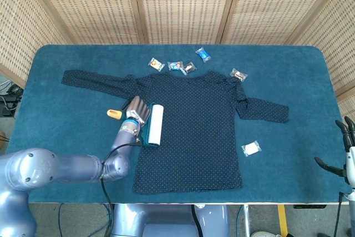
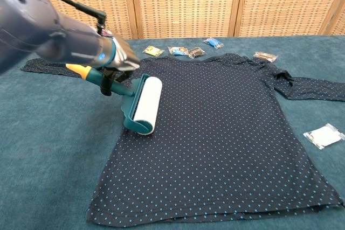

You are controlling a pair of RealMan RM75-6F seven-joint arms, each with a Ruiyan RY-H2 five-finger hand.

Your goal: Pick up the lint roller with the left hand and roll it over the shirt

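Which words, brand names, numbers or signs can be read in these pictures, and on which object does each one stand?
None can be read.
Snack packets behind the shirt: printed colours, lettering too small and blurred.
White packet beside the shirt: no legible text.
Lint roller held by the left hand: no label visible.
Shirt: only a dot pattern, no writing.

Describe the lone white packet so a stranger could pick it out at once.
Start at the dark dotted shirt spread on the blue table. Below its right-hand sleeve, on bare cloth, lies the white packet. It lies alone and plain white; the other, colourful packets cluster above the collar.
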